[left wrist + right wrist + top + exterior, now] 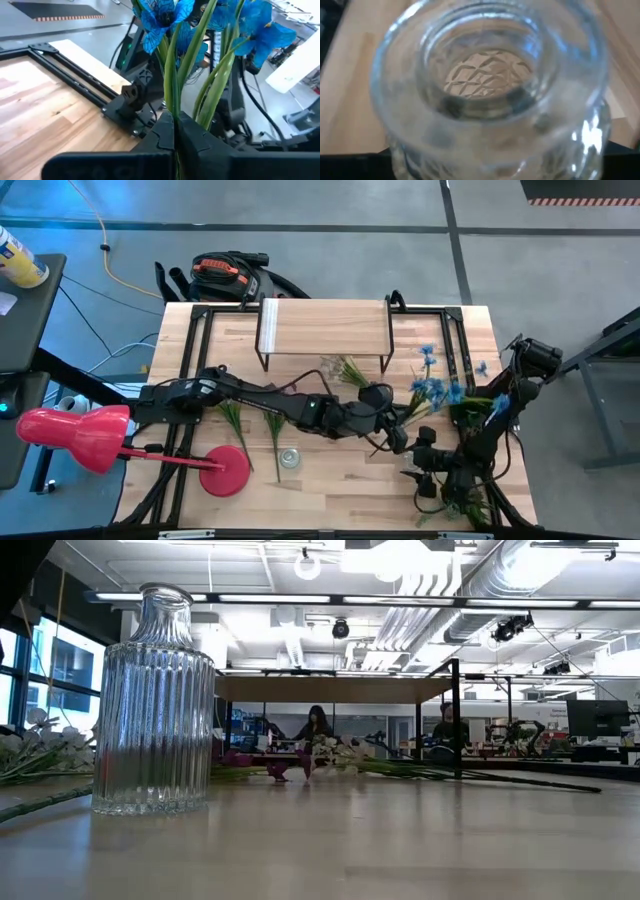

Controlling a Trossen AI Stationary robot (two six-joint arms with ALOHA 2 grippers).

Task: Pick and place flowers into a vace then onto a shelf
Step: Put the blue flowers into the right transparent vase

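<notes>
Low view, ribbed glass vase (pixel 152 705) (bottle-shaped), smooth wooden tabletop (pixel 400 840).

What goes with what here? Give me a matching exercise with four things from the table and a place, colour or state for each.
Things:
1. blue flowers
2. shelf
3. lamp
4. glass vase

Descriptions:
A. light wood on black legs
B. standing upright on the tabletop
C. stems clamped in the shut left gripper
D. red, at the table's left side

Pairs: 1-C, 2-A, 3-D, 4-B

The right gripper is over the table's right side.
</notes>
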